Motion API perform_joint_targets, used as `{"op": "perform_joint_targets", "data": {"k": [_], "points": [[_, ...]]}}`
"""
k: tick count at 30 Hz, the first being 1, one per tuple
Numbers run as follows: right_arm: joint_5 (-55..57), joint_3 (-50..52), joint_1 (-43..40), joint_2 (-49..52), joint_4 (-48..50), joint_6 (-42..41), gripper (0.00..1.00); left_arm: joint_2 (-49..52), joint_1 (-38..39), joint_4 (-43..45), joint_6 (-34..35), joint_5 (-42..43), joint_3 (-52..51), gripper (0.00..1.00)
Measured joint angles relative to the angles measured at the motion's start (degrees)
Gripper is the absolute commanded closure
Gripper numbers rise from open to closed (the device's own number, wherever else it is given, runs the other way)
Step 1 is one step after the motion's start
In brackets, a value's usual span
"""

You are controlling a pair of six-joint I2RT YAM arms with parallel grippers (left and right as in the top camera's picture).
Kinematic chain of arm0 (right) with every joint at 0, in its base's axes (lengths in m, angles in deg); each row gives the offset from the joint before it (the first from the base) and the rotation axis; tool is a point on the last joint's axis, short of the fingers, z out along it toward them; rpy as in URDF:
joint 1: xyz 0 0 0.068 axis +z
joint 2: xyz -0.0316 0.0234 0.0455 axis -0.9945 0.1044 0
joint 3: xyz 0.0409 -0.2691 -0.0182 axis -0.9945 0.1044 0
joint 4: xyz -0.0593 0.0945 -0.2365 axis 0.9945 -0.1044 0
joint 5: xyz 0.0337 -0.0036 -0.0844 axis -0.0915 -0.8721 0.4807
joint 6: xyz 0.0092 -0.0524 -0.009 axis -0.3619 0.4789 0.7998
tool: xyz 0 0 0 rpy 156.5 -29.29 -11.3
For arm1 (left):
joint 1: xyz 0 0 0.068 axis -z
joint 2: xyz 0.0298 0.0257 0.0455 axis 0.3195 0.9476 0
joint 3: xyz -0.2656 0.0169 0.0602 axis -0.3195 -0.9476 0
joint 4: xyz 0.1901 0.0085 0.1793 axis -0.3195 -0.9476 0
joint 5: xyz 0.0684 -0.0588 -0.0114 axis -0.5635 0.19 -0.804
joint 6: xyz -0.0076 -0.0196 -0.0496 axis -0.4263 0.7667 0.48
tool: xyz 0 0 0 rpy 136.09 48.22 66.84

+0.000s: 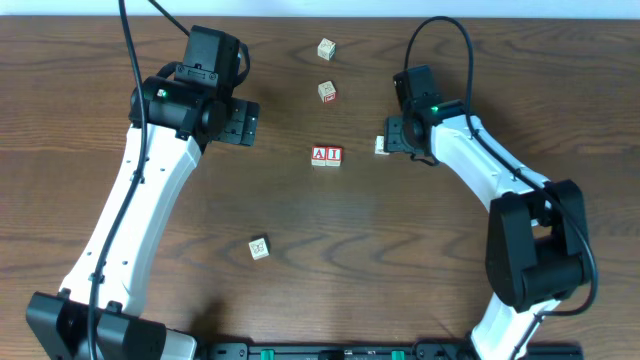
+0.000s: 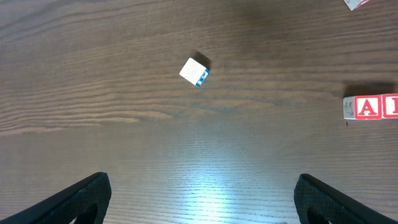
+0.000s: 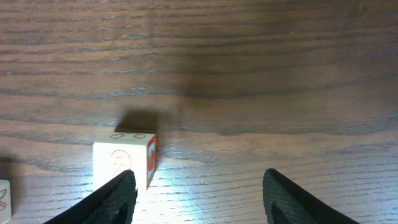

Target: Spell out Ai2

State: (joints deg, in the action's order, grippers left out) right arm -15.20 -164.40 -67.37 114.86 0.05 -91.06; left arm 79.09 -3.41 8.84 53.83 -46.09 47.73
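Two red-lettered blocks, A and I (image 1: 326,155), sit side by side at the table's middle; they also show at the right edge of the left wrist view (image 2: 371,107). A pale block marked 2 (image 1: 382,146) lies just right of them, against my right gripper (image 1: 393,140). In the right wrist view the 2 block (image 3: 123,160) sits at the left finger, outside the gap. The right gripper (image 3: 196,193) is open and empty. My left gripper (image 1: 245,122) is open and empty over bare wood (image 2: 202,199).
Spare blocks lie at the back (image 1: 326,48), behind the letters (image 1: 327,92), and at the front left (image 1: 259,248). Another block shows in the left wrist view (image 2: 194,71). Another block edge shows at the right wrist view's left border (image 3: 3,198).
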Motion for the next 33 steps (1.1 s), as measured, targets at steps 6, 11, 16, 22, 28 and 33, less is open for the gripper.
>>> {"op": "perform_joint_targets", "data": {"k": [6,11,16,22,28,33], "points": [[-0.2,0.0,1.0,0.7,0.4,-0.2,0.34,0.0,0.0,0.0,0.0,0.0,0.0,0.05],[0.5,0.0,1.0,1.0,0.4,-0.2,0.34,0.0,0.0,0.0,0.0,0.0,0.0,0.05],[1.2,0.2,1.0,1.6,0.3,-0.2,0.34,0.0,0.0,0.0,0.0,0.0,0.0,0.05],[1.5,0.4,1.0,1.9,0.5,-0.2,0.34,0.0,0.0,0.0,0.0,0.0,0.0,0.05],[1.6,0.5,0.9,1.9,1.0,-0.2,0.33,0.0,0.0,0.0,0.0,0.0,0.0,0.05],[1.5,0.5,0.5,2.2,2.0,-0.1,0.34,0.0,0.0,0.0,0.0,0.0,0.0,0.04]]}}
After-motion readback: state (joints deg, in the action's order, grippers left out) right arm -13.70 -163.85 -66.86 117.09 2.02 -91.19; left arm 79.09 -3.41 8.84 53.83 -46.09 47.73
